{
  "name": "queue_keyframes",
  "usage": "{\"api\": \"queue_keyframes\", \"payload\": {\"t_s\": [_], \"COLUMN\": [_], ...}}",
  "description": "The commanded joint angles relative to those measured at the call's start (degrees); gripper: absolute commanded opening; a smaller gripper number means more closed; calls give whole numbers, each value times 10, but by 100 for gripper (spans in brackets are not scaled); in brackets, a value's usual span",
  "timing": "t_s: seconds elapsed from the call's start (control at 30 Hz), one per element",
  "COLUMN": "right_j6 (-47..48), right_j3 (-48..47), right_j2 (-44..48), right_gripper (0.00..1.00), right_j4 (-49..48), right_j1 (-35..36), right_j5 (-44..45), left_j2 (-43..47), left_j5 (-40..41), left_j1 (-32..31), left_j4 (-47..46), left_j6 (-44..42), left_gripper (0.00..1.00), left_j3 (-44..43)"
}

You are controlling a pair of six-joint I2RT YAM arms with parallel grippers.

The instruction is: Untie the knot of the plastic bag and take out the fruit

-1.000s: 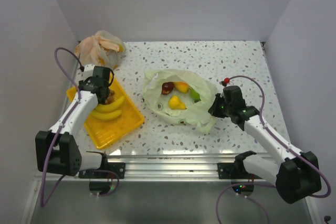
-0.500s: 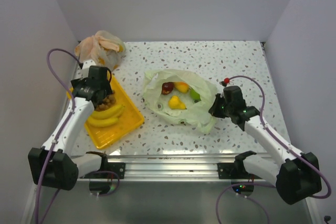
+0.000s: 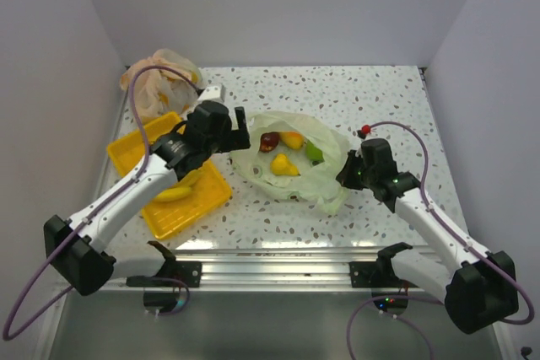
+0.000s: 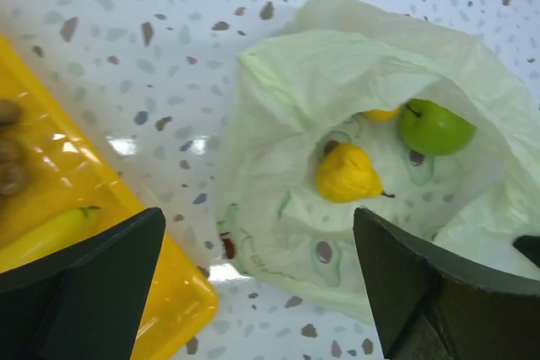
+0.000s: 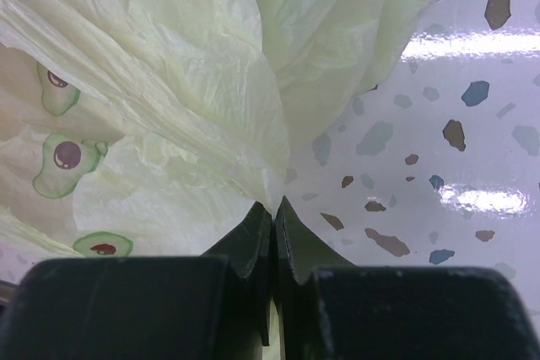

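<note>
The pale green plastic bag (image 3: 323, 185) lies open mid-table. In it are a dark red apple (image 3: 269, 141), an orange-yellow fruit (image 3: 292, 138), a green fruit (image 3: 313, 153) and a yellow fruit (image 3: 283, 165). My left gripper (image 3: 240, 134) hovers open over the bag's left edge, nothing between its fingers. The left wrist view shows the gripper (image 4: 257, 284), the bag (image 4: 278, 115), yellow fruit (image 4: 346, 174) and green fruit (image 4: 434, 126). My right gripper (image 3: 344, 176) is shut on the bag's right rim. The right wrist view shows its jaws (image 5: 274, 208) pinching the plastic (image 5: 169, 82).
A yellow tray (image 3: 187, 204) at the left holds a banana (image 3: 173, 194); the left wrist view shows the tray (image 4: 160, 292), banana (image 4: 46, 233) and small brown fruits (image 4: 10, 158). An orange-beige bag (image 3: 156, 82) sits at the back left corner.
My left gripper opened over the tray, then swung right to the bag's left edge. The right arm and the bag stayed put.
</note>
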State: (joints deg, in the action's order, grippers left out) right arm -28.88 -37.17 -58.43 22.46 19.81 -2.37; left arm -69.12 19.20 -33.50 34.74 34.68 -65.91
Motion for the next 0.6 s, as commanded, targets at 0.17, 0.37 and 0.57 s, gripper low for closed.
{"api": "queue_keyframes", "payload": {"t_s": [0.17, 0.37, 0.57], "right_j6": [3, 0, -4], "right_j3": [-12, -8, -5], "right_j2": [11, 12, 17], "right_gripper": [0, 0, 0], "right_j4": [-6, -7, -10], "right_j1": [-2, -2, -2], "right_j5": [2, -9, -15], "left_j2": [-143, -260, -362], "left_j5": [-21, 18, 71], "left_j1": [-139, -161, -161], "left_j4": [-82, -107, -107], "left_j6": [50, 46, 40], "left_gripper": [96, 91, 91], "left_j3": [-91, -138, -170]}}
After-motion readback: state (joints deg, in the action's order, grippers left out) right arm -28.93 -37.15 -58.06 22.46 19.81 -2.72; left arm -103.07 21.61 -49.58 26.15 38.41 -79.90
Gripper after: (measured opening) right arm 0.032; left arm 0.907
